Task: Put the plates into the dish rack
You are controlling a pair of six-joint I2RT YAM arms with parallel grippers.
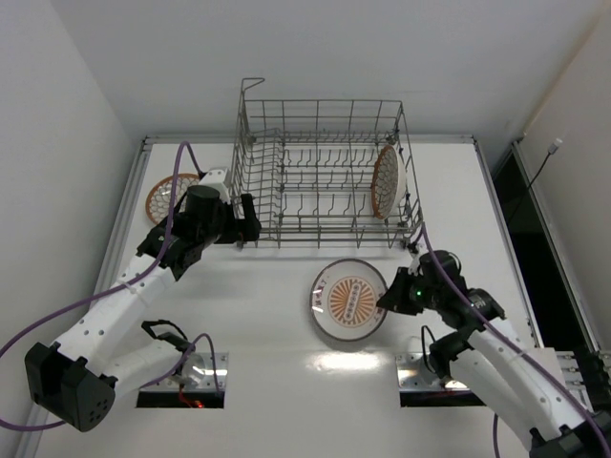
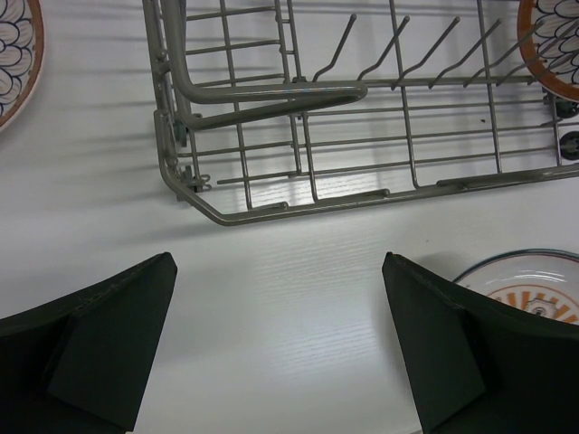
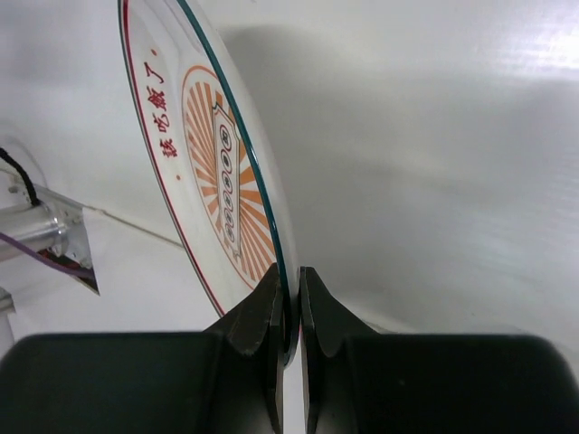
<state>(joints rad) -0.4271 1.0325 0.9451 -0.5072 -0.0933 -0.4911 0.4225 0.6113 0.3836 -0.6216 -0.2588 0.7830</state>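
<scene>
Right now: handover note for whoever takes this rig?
Left end effector: open, empty, hovering at the near-left corner of the rack.
Right end effector: shut on the rim of the sunburst plate, in front of the rack.
Done: first plate stands on edge at the rack's right end.
Left: rack the sunburst plate, then the third plate, lying on the table left of the rack.

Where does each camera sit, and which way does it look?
Top external: above and behind, looking down at the dish rack; left arm and right arm show.
Left wrist: on the left arm, facing the rack's corner; the open left gripper shows.
Right wrist: on the right arm, looking along the right gripper, shut on the sunburst plate.
Shared: all three show that plate.
</scene>
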